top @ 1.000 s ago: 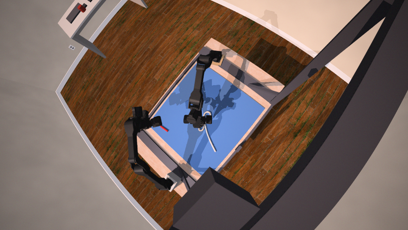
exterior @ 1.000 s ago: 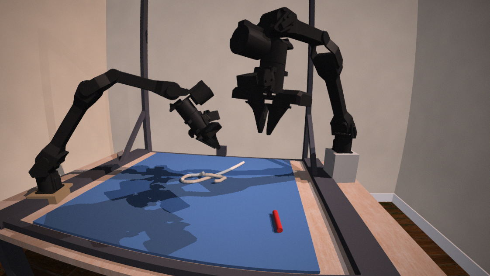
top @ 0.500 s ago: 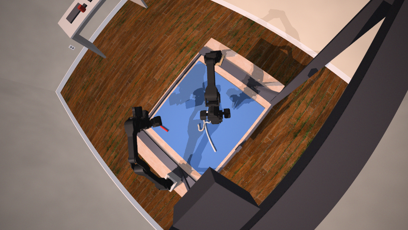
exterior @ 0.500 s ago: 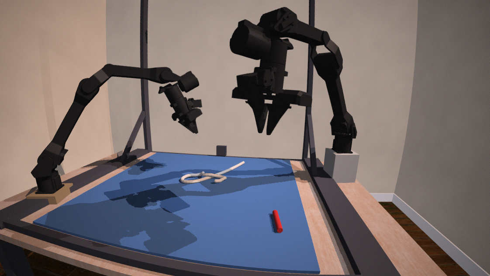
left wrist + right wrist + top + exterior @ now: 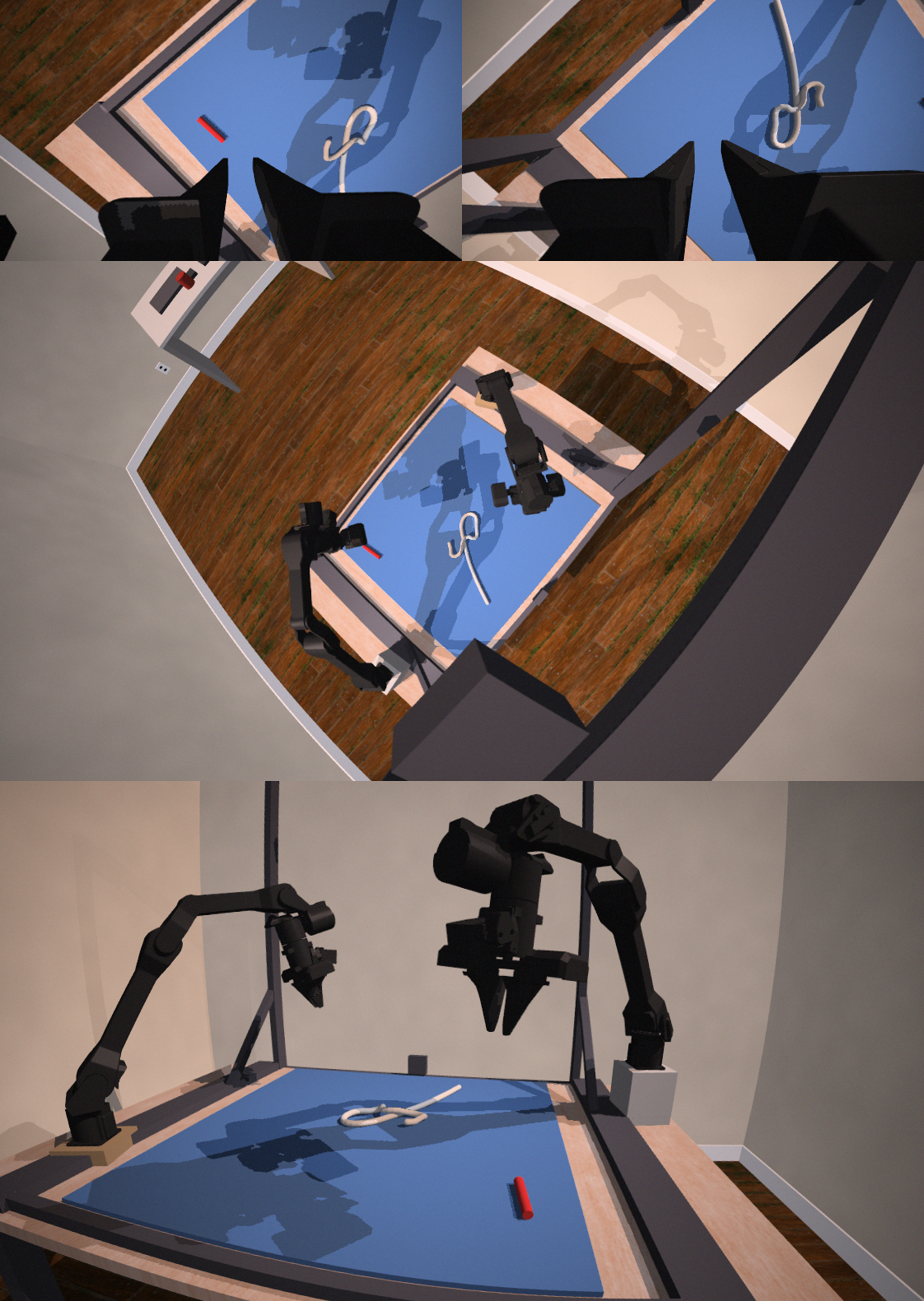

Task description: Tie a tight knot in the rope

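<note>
The white rope (image 5: 475, 573) (image 5: 445, 1094) (image 5: 342, 173) (image 5: 791, 55) lies on the blue mat (image 5: 549, 538) (image 5: 452, 1233). It has an open oval loop, a cluster of crossings, a short hooked end and a long, nearly straight tail. Whether the crossings interlock is hard to tell. My left gripper (image 5: 498, 1030) (image 5: 240, 163) is partly open and empty, high above the mat on the side of the red rod. My right gripper (image 5: 316, 1006) (image 5: 707, 146) is partly open and empty, above the mat beyond the rope's loop end. Neither touches the rope or mat.
A red rod (image 5: 373, 552) (image 5: 523, 1198) (image 5: 212, 130) lies on the mat, away from the rope. Dark frame posts (image 5: 271, 974) (image 5: 586, 865) rise from the table's edges. A small dark block (image 5: 417, 1064) is at the far edge in the exterior view.
</note>
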Action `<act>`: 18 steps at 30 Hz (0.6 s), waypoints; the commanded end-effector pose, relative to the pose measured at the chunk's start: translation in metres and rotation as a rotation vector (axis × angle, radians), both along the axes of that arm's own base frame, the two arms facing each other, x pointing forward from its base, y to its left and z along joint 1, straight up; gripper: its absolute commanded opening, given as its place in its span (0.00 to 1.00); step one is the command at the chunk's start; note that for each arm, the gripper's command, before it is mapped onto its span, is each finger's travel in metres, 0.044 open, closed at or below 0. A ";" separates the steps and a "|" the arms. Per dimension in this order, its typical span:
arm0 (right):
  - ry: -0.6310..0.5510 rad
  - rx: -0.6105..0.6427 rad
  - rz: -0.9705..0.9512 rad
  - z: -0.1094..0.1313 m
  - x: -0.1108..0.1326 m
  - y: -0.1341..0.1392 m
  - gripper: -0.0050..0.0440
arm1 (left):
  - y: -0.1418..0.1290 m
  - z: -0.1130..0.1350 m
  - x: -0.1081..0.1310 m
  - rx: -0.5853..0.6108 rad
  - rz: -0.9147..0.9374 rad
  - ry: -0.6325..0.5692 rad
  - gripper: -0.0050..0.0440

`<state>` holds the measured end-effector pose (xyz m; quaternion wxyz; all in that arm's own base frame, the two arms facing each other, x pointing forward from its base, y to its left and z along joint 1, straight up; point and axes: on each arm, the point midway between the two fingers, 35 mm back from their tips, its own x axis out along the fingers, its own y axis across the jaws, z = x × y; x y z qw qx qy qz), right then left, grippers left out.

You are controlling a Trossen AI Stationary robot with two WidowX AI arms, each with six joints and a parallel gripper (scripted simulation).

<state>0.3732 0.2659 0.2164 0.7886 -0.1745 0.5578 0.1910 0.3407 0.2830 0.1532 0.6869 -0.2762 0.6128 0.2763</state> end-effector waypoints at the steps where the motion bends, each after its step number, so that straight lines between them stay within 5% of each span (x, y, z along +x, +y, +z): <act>1: -0.013 0.009 0.018 0.027 -0.027 0.009 0.31 | 0.000 0.017 0.000 0.024 0.006 -0.037 0.31; 8: 0.011 -0.013 0.034 0.035 -0.051 0.016 0.31 | 0.000 0.017 0.000 0.024 0.006 -0.037 0.31; 18: 0.014 -0.017 0.036 0.036 -0.054 0.017 0.31 | 0.000 0.017 0.000 0.024 0.006 -0.037 0.31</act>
